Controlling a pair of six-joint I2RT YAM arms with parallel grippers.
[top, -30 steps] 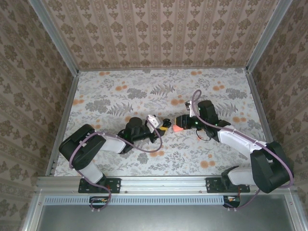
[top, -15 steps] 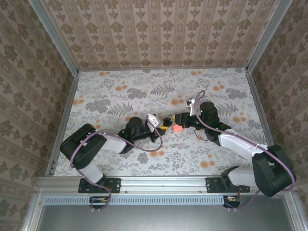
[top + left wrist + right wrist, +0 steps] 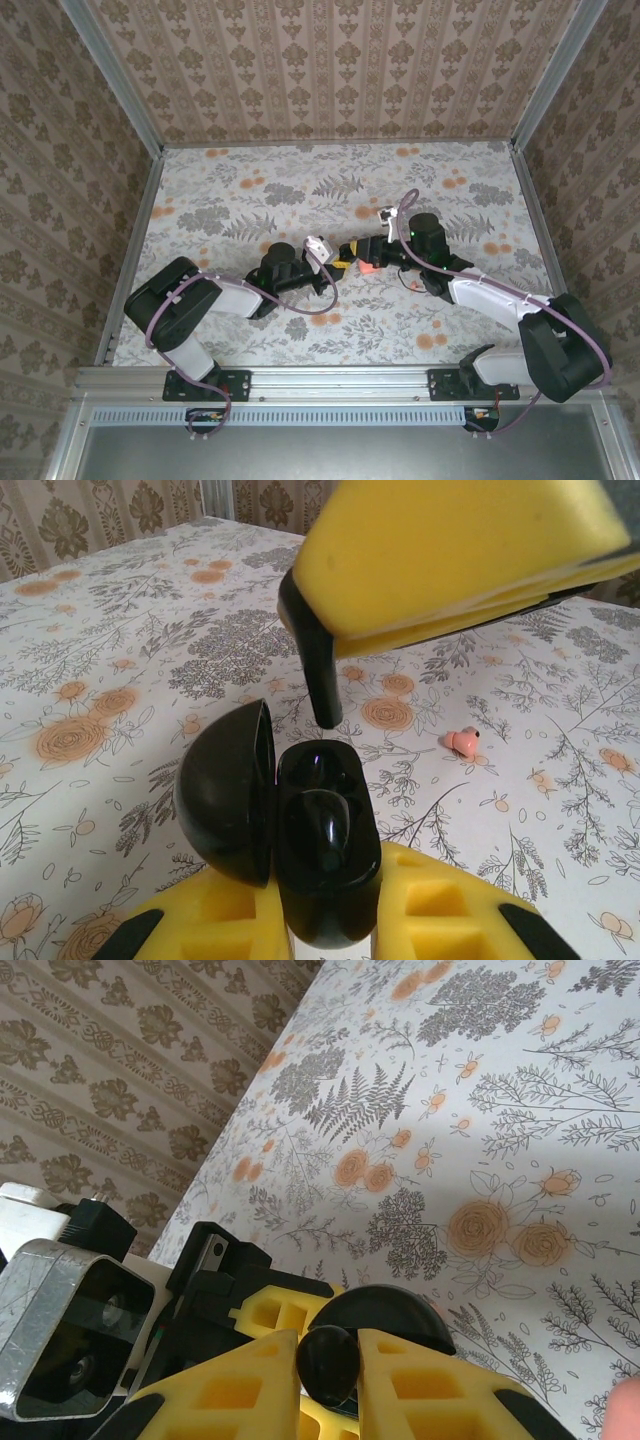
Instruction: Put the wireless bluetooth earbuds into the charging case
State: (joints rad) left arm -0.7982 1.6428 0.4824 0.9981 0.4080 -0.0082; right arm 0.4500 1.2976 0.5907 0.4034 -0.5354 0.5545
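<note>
left hand [image 3: 325,920]: closed on the charging case [image 3: 325,875]. Its yellow fingers [image 3: 215,915] clamp the base from both sides, and the case is held clear of the table [image 3: 110,630].
charging case: glossy black clamshell. The lid [image 3: 225,790] is swung open to the left on its hinge and stands roughly upright, with the recess facing up.
case recess: a rounded glossy black shape sits inside (seated bud or moulding, cannot tell).
right hand [image 3: 327,1352]: nearly shut, pinching a small black earbud [image 3: 325,1368] between its yellow fingertips.
black earbud: held just above the open case. In the left wrist view a thin dark stem points down at the recess, its tip just over the base rim (contact cannot be told).
hands, top view: the tips meet near the middle of the table, left hand from the left and right hand from the right, almost touching.
pink earbud [image 3: 463,742]: tiny, pink with a dark spot. It lies loose on the floral table beyond the case and to its right, touched by neither hand.
pink earbud, top view: a coral speck by the right arm's thin cable loop, on the side toward the arm bases.
</note>
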